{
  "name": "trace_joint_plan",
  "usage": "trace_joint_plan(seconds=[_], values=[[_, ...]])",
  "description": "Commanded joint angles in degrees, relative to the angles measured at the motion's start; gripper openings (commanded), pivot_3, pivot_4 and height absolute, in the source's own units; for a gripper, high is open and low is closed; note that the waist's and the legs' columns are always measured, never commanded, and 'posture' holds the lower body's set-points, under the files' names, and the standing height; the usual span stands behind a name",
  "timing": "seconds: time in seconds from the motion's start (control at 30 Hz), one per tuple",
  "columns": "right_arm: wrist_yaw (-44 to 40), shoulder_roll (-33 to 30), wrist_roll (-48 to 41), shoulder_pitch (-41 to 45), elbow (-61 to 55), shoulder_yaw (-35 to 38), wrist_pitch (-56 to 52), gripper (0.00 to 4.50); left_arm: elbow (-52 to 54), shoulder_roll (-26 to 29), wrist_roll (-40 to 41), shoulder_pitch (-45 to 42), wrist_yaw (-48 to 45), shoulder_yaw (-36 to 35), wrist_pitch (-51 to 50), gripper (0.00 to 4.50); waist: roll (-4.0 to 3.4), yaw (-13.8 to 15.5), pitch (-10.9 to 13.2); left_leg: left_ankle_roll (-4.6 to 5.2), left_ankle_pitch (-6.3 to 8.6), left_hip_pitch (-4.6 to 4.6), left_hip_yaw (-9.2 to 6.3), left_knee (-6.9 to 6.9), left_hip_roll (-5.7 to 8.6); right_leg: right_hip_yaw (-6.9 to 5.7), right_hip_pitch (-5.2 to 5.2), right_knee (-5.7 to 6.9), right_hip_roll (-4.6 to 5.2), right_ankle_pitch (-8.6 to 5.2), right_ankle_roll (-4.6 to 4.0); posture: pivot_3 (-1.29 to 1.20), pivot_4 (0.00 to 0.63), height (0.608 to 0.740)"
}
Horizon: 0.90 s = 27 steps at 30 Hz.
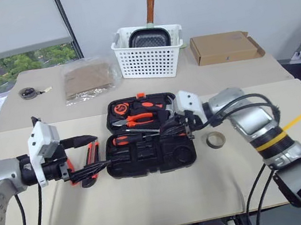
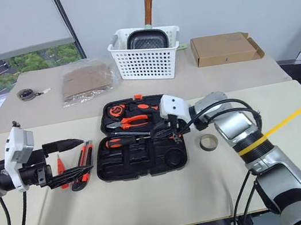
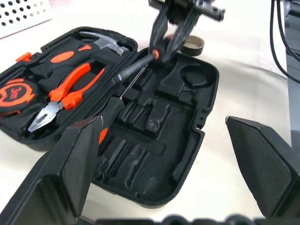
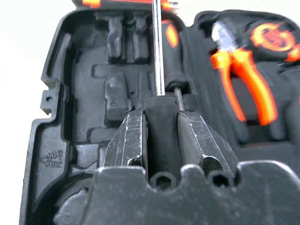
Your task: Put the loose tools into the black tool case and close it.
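Case [image 2: 138, 143]: lay open at the middle of the surface [image 2: 154, 199], lid half toward the basket [image 2: 143, 55], orange latch at the far edge. Lid half held pliers [image 3: 61, 96], a hammer [image 3: 101, 43] and a tape measure [image 3: 14, 93], the last cut off at the left wrist view's edge. Near half mostly empty slots.

Right tool [image 4: 161, 133]: closed on the black handle of a long screwdriver [image 4: 159, 56], shaft pointing across the near half of the case; the handle mostly hidden between the fingers.

Second long screwdriver [image 3: 124, 75]: lay in the case near the hinge, its orange-black handle partly behind the left finger in the left wrist view.

Left tool [image 2: 68, 159]: jaws wide, holding nothing, over the surface left of the case.

Knife [image 2: 83, 159] and small screwdriver [image 2: 60, 166]: on the surface beside the case, partly covered by the left tool.

Tape ring [image 2: 209, 142]: on the surface just right of the case, beside the right arm.
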<state>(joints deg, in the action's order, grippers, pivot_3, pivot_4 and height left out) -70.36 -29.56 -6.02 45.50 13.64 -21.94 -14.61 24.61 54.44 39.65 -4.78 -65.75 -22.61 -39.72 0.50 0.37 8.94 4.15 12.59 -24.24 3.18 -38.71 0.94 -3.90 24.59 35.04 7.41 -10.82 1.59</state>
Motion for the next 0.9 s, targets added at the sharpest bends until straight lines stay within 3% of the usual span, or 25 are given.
trace_joint_plan(seconds=[0.03, 0.5, 0.57, 0.73, 0.87, 0.9], values=[[-1.17, 0.4, 3.03, 3.21, 3.16, -0.77, 6.38, 0.64, 3.2, 0.96, 1.7, 1.26, 1.49, -3.2, -0.46, 4.5, 0.0, -0.05, 0.0, -0.01, -0.01, 0.0, 0.0, 0.0, 0.0, 0.0, 0.01, 0.01, -0.01, 0.0, -0.01, 0.0, 0.15, 0.7], [-0.2, 5.63, 7.64, 5.64, 12.35, -1.61, 11.74, 0.64, 4.65, 1.74, 3.64, 4.33, 3.37, -5.74, -0.51, 4.5, -0.01, -0.7, 0.0, -0.13, -0.07, 0.05, 0.0, 0.05, -0.02, 0.01, 0.0, 0.05, -0.13, -0.02, -0.1, 0.0, 0.15, 0.7], [-0.36, 5.86, 7.72, 5.66, 12.58, -1.4, 11.91, 1.63, 4.62, 1.87, 3.78, 4.61, 3.44, -5.73, -0.33, 4.5, -0.01, -0.87, 0.0, -0.16, -0.09, 0.07, 0.0, 0.06, -0.04, 0.01, 0.0, 0.06, -0.15, -0.02, -0.11, 0.0, 0.15, 0.7], [-0.76, 5.38, 7.23, 5.68, 10.98, -0.36, 12.02, 3.24, 3.82, 1.98, 3.62, 5.02, 3.22, -5.25, 0.3, 4.5, -0.01, -0.92, 0.01, -0.23, -0.12, 0.08, -0.01, 0.12, -0.05, 0.01, 0.01, 0.08, -0.2, -0.03, -0.13, 0.0, 0.15, 0.7], [0.63, 6.45, 3.49, 6.39, 8.86, 3.54, 8.25, 4.47, 3.02, 1.87, 3.48, 5.22, 2.96, -5.18, 0.8, 4.5, -0.02, -0.93, 0.01, -0.23, -0.12, 0.07, -0.01, 0.12, -0.05, 0.01, 0.03, 0.08, -0.2, -0.03, -0.13, 0.0, 0.15, 0.7], [1.03, 7.43, 1.16, 6.25, 8.03, 5.31, 6.15, 4.47, 2.63, 1.65, 3.39, 5.43, 2.92, -5.29, 1.01, 4.5, -0.02, -0.94, 0.01, -0.23, -0.12, 0.07, -0.01, 0.13, -0.05, 0.02, 0.05, 0.08, -0.2, -0.03, -0.13, 0.0, 0.15, 0.7]])
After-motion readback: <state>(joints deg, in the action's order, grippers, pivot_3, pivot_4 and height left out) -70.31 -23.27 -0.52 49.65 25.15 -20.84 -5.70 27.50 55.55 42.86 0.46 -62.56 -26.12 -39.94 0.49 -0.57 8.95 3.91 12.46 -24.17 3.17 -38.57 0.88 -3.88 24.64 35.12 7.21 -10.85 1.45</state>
